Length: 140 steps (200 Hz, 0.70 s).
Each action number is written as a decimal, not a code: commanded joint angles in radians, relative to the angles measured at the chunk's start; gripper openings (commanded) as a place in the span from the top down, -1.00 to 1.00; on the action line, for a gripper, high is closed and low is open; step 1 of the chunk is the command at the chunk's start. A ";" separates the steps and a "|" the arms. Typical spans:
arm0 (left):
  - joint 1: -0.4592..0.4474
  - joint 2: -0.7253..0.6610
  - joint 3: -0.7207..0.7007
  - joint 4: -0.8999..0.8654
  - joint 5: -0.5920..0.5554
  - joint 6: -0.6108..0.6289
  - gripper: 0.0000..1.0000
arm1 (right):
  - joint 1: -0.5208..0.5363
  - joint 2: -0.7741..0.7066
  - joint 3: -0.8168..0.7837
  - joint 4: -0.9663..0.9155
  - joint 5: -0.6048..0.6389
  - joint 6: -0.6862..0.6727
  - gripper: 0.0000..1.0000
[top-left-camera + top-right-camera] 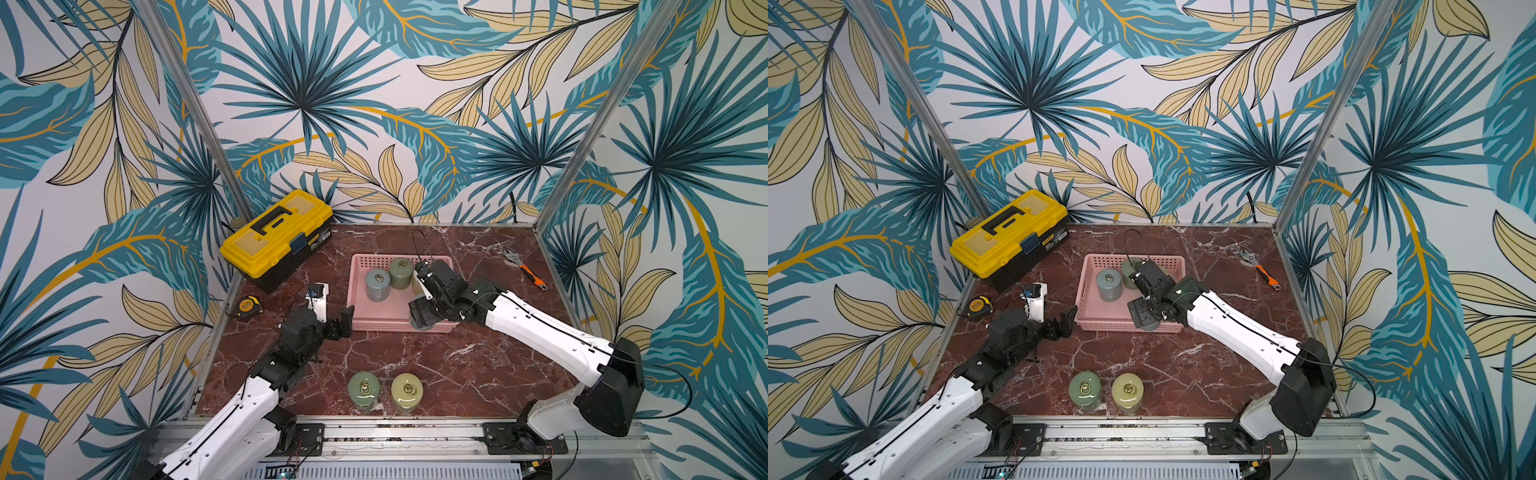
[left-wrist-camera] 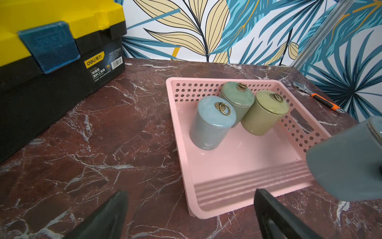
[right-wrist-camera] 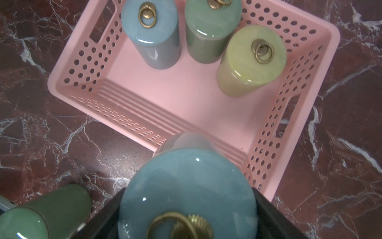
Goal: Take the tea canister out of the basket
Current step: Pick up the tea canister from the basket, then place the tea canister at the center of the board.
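Gripping a blue-grey glazed tea canister with a brass ring lid in the right end effector, over the near wall of the shallow pink perforated plastic basket, toward its right end.
Clamped on its sides between black fingers, lid up. Holding the left end effector spread wide and empty, just beside the basket's near left corner above the red-brown marbled worktop. Standing inside the basket toward its far wall: a second blue-grey canister, a green canister, a yellow-green canister. Standing side by side near the worktop's front edge: a pale green canister and a pale yellow canister.
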<state>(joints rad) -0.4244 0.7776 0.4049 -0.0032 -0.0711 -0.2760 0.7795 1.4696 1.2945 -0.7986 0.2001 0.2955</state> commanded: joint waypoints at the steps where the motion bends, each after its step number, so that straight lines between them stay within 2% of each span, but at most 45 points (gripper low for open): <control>1: 0.003 -0.019 -0.045 0.025 -0.010 0.017 -1.00 | 0.018 -0.073 -0.038 0.015 0.039 0.045 -0.16; 140: 0.004 -0.016 -0.052 0.040 -0.011 0.012 -1.00 | 0.209 -0.311 -0.294 -0.068 0.117 0.268 -0.15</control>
<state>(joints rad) -0.4244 0.7712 0.3859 0.0090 -0.0742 -0.2764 0.9546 1.1984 1.0294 -0.8696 0.2798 0.4862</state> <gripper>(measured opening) 0.999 0.861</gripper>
